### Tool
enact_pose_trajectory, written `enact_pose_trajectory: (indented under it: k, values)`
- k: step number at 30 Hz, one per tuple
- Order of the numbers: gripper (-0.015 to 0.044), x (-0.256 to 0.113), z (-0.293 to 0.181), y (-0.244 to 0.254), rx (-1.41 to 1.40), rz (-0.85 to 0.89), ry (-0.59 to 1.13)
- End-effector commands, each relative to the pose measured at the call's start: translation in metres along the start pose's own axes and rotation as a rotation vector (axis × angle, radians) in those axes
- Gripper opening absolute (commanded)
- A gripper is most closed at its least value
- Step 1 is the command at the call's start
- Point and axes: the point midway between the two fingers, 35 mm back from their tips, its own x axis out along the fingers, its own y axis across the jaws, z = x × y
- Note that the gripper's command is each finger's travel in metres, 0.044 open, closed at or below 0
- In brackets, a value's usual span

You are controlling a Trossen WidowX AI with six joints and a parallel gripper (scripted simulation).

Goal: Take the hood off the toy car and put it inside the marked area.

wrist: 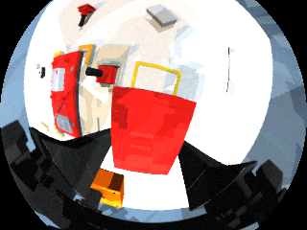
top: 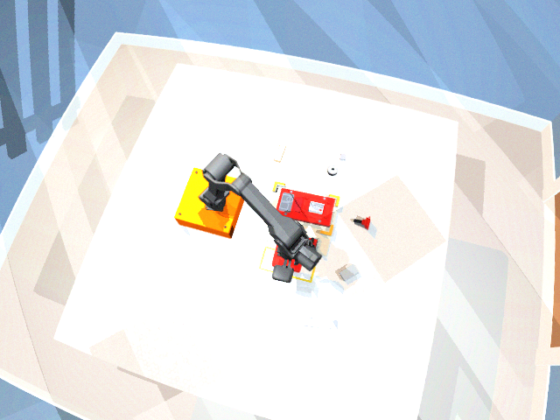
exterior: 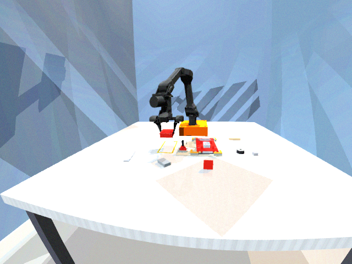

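Observation:
The red hood [top: 277,261] [exterior: 166,133] [wrist: 151,126] is off the car, in the air between the fingers of my gripper [exterior: 166,132] [wrist: 147,137]. The gripper is shut on it and points down. The hood hangs above the table, over or close to the marked area; its exact height cannot be told. The marked area is a yellow outline [top: 311,277] [exterior: 166,152] [wrist: 158,67], partly hidden by the arm and hood in the top view and the wrist view. The red toy car [top: 327,217] [exterior: 212,142] [wrist: 72,91] sits between yellow corner brackets beside it.
A red piece with a black stem [exterior: 182,148] [wrist: 109,75] stands between car and outline. A similar piece [top: 366,222] [exterior: 208,164] [wrist: 86,9] lies farther out, as does a grey block [top: 349,273] [exterior: 164,162] [wrist: 162,15]. A black-and-white wheel [top: 332,170] [exterior: 240,151] lies beyond the car.

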Motion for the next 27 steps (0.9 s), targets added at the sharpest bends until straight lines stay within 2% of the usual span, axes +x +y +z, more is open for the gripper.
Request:
enact_pose_trajectory:
  k: [1, 27]
  values:
    - [0.0000, 0.002, 0.001, 0.000, -0.003, 0.002, -0.003]
    - [0.0000, 0.019, 0.001, 0.000, -0.003, 0.002, -0.003]
